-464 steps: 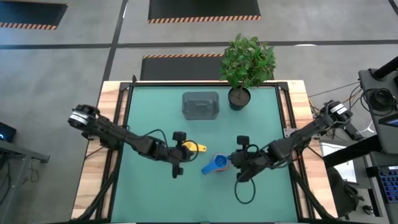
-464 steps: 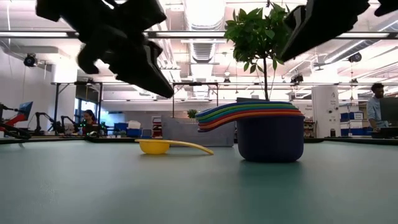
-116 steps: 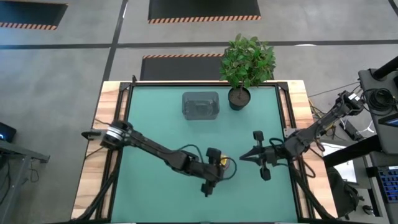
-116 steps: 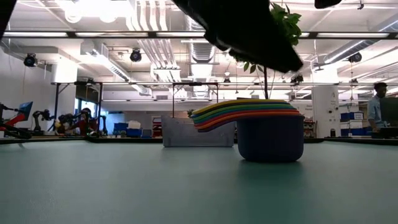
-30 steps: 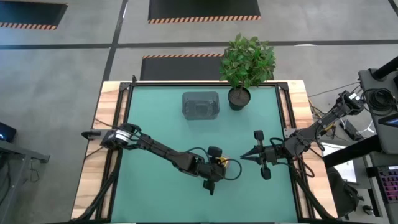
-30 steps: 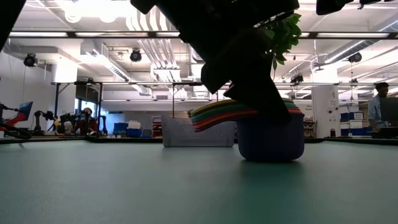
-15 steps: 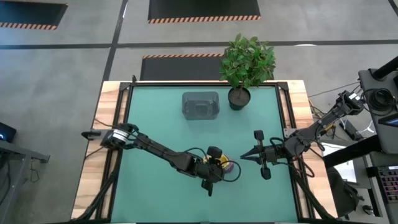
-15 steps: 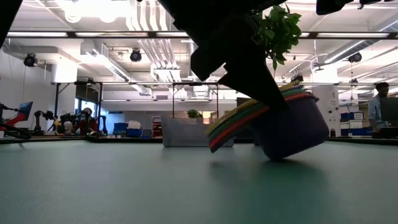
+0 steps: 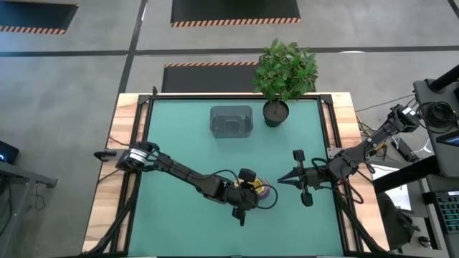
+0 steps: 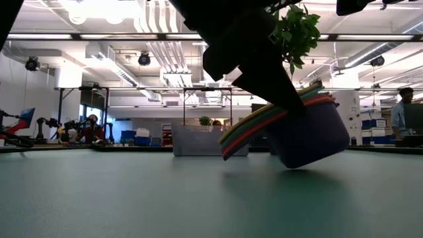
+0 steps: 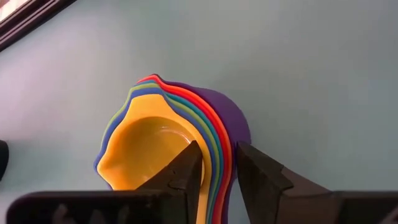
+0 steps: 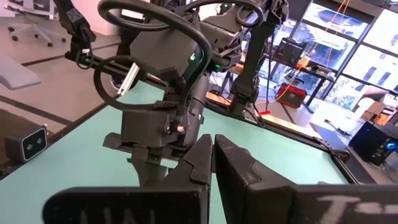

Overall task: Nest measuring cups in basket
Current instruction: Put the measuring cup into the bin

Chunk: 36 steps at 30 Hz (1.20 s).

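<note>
The measuring cups (image 11: 180, 143) sit as one nested stack, yellow innermost and purple outermost, between the fingers of the left gripper (image 11: 214, 168), which is clamped across the layered rims; in the low view the stack (image 10: 297, 129) hangs tilted, handles drooping, its base seemingly just off the table (image 10: 132, 198). The basket (image 9: 231, 120) lies well apart, ahead of the left gripper toward the far edge of the table, beside the plant pot (image 9: 275, 112); that offset is what the carry turns on, and the left arm is plainly the nearer one, since it already has the load. The right gripper (image 9: 283, 179), fingers pressed together and empty, waits just beside the stack on its other side. The high view alone shows the route to the basket; the left wrist view best shows the colour order and where the fingers bite; the low view alone shows the tilt.
</note>
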Tool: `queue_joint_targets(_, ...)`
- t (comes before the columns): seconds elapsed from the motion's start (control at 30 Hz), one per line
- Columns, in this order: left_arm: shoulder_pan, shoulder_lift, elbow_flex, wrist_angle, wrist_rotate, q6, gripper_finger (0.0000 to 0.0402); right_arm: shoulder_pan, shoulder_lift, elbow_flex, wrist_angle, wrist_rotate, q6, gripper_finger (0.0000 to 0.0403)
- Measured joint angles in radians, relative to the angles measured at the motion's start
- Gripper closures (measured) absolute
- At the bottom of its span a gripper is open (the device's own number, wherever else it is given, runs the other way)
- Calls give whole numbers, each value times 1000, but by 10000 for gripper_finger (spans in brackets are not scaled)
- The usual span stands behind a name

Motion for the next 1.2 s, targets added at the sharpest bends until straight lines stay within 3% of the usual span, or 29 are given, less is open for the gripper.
queue_joint_targets(0.37,3,26,2,25,37,-31,315,0,0,0,-2,0,0,394)
queue_joint_targets(0.83,10,27,2,81,42,-31,230,0,0,0,-3,0,0,394)
queue_joint_targets(1.2,32,65,2,141,89,-34,239,0,-2,0,-5,0,-3,394)
